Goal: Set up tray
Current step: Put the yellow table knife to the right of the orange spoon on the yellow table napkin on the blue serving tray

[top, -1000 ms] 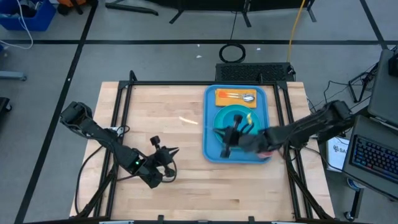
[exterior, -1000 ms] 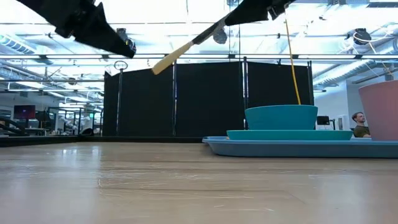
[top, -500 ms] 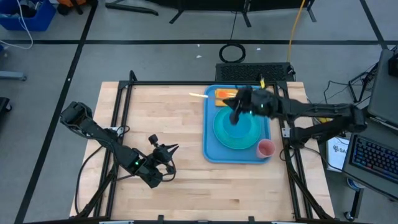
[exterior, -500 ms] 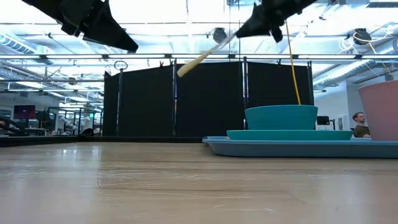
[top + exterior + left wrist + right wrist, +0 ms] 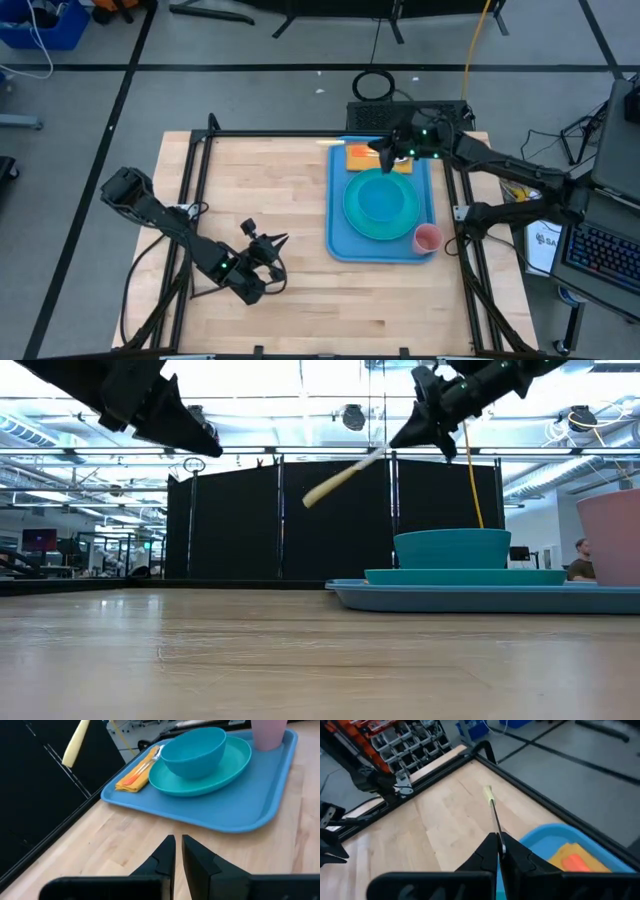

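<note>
The blue tray (image 5: 336,215) lies on the table's right part. It carries a turquoise plate (image 5: 395,218) with a bowl (image 5: 192,750), a pink cup (image 5: 427,238), and an orange napkin (image 5: 358,158) under a spoon (image 5: 150,760). My right gripper (image 5: 383,152) hovers above the tray's far end, shut on a utensil (image 5: 491,807) with a pale yellow handle. My left gripper (image 5: 272,248) waits shut above the table's near left part, pointing at the tray (image 5: 240,805). My right gripper (image 5: 496,840) pinches the utensil's thin metal shaft (image 5: 496,826) between its two fingers. The pale yellow handle (image 5: 331,143) sticks out past the fingertips toward the table's left. The utensil is lifted clear, its handle end (image 5: 335,480) slanting downward.
A black frame rail (image 5: 270,135) runs along the table's far edge, with dark rails down both sides. Bare wood (image 5: 260,190) spreads left of the tray. A black mat (image 5: 405,115) sits just beyond the far edge.
My right gripper has carried the utensil from above the tray's near part, over the plate, to the tray's far end. The utensil's handle now slants lower than before. The plate, bowl and cup stay in place.
</note>
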You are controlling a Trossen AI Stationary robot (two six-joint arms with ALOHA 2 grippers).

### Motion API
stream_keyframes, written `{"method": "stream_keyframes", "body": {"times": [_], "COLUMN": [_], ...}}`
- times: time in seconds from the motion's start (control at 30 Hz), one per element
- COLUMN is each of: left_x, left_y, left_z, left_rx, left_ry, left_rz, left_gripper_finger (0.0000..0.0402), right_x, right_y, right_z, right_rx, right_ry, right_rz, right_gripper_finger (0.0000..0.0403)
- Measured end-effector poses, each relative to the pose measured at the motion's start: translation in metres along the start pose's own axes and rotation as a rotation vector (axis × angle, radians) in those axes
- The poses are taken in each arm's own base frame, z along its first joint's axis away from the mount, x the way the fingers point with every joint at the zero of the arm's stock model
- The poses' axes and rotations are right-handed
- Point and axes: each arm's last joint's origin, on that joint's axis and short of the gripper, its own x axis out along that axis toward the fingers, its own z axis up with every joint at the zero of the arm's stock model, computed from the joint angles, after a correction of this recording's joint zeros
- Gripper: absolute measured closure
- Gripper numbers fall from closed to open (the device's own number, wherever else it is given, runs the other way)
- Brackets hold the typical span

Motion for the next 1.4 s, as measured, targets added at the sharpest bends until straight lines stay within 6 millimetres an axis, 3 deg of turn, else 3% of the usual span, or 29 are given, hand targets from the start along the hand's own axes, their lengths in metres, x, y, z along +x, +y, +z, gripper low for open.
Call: {"method": "stream_keyframes", "body": {"times": [0.3,0.73,0.87,1.4], "left_x": [0.002,0.006,0.009,0.022], "left_y": [-0.001,0.002,0.004,0.014], "left_z": [-0.002,0.0,0.001,-0.006], "left_rx": [-0.009,0.002,0.022,0.016], "left_ry": [0.002,-0.021,-0.016,0.011], "left_rz": [0.008,0.063,0.075,0.128], "left_gripper_finger": [0.0364,0.0364,0.0364,0.0364], "right_x": [0.0,0.027,0.025,0.012], "right_y": [-0.034,-0.092,-0.098,-0.114], "right_z": [-0.001,-0.017,-0.019,-0.029], "right_rx": [0.134,0.393,0.455,0.609], "right_ry": [0.065,0.204,0.233,0.316], "right_rz": [-0.074,-0.113,-0.065,-0.162], "right_gripper_finger": [0.0403,0.0403,0.0403,0.0403]}}
